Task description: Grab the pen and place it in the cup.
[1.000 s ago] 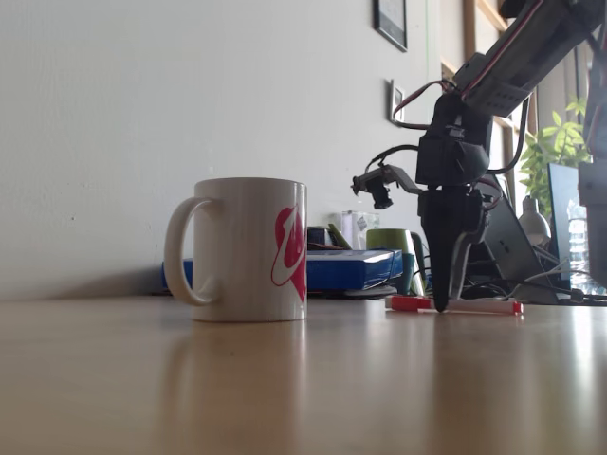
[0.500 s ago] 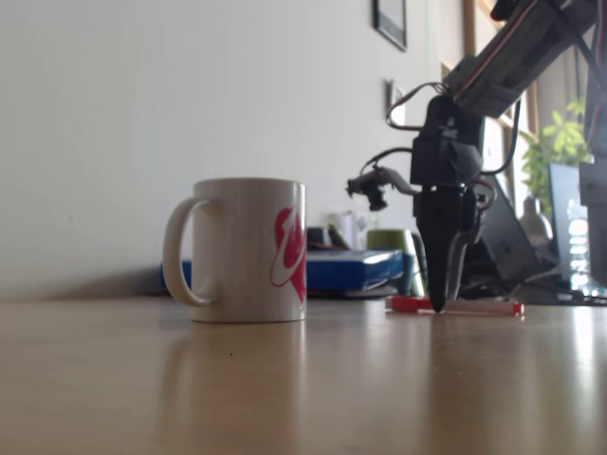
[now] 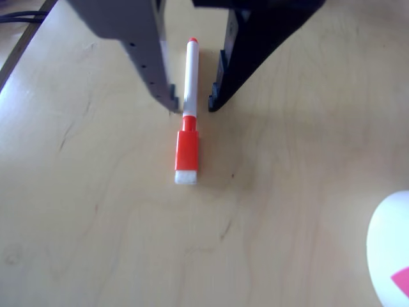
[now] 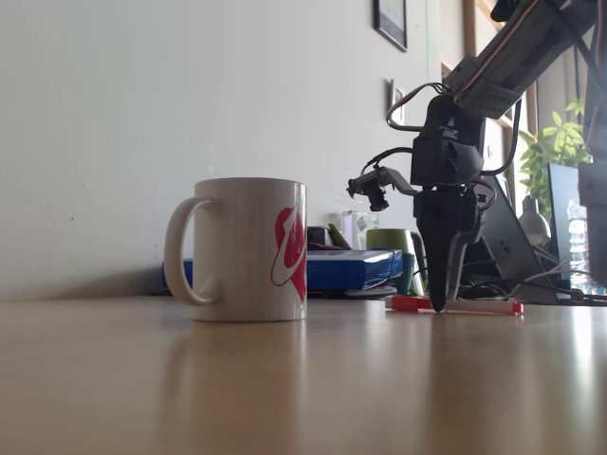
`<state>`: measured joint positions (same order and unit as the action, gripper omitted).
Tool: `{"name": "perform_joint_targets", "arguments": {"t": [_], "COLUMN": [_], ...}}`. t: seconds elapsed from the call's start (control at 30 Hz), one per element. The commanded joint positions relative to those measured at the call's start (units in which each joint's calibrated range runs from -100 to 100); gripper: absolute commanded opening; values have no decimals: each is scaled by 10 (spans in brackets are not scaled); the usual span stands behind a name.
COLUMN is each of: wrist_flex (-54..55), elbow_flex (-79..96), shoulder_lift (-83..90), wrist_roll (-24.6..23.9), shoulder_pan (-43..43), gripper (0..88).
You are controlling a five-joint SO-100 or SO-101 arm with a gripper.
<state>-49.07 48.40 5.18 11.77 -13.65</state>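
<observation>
The pale wooden counter (image 4: 285,389) carries everything. In the fixed view the arm (image 4: 512,57) comes down from the upper right, its black wrist bent so the jaws (image 4: 438,305) point straight down, their tips at the counter surface right at the pen.

The cup (image 4: 248,248) stands upright on the counter to the left in the fixed view, handle toward the left, its pink swirl facing right; it is well apart from the jaws. In the other view only a white curve of the cup (image 3: 390,249) with a bit of pink shows at the lower right corner.

The pen (image 3: 188,109) lies flat on the counter. In the other view its long axis runs nearly straight up and down the picture, the small red tip at the top, the blocky red cap with its white end at the bottom. In the fixed view the pen (image 4: 474,306) lies left to right, with a red end at each side.

The jaws (image 3: 190,105) stand apart, one finger on each side of the white barrel just above the cap; the grey finger (image 3: 150,57) nearly touches the barrel, and a narrow gap remains at the black finger (image 3: 239,64).
</observation>
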Motion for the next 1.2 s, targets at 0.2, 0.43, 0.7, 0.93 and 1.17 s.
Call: {"name": "perform_joint_targets", "arguments": {"t": [0.2,0.43,0.7,0.93,1.17], "wrist_flex": [-3,4,17,17,9], "elbow_flex": [-15,-7,0,4,1], "shoulder_lift": [0,9,40,127,253], "wrist_roll": [1,-3,-6,-18,-25], "shoulder_pan": [-3,-10,-16,-10,14], "gripper": [13,13,13,13,13]}}
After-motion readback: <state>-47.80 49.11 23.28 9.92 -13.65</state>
